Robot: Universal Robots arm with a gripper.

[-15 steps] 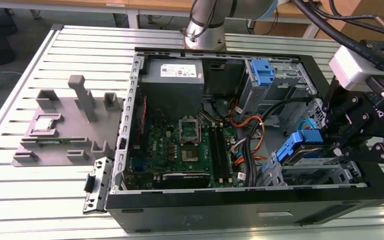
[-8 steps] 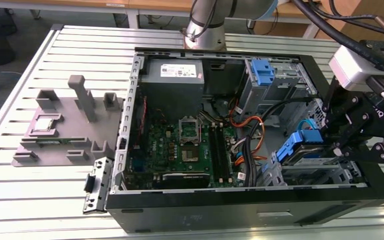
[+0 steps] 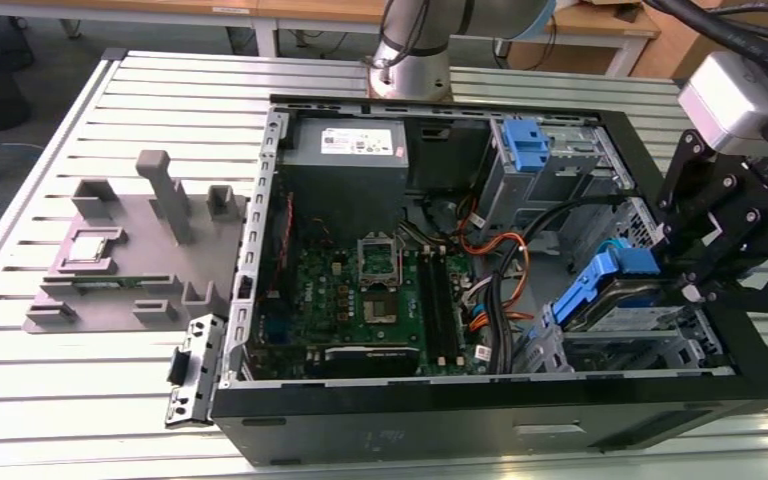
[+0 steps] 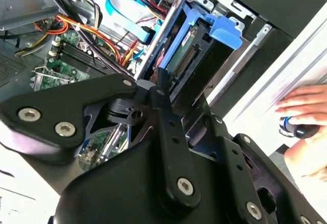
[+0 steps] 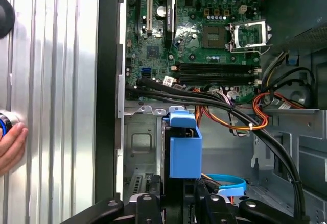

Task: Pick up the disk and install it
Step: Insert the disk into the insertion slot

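Exterior view: clenching the disk [image 3: 618, 290] in gripper [image 3: 692, 288], tilted over the drive cage [image 3: 640, 350]; may jam there if skewed.

Robotics lab, slotted bench [image 3: 51, 400], opened computer [image 3: 398, 425]

Part of the logo can be read on the gripper.
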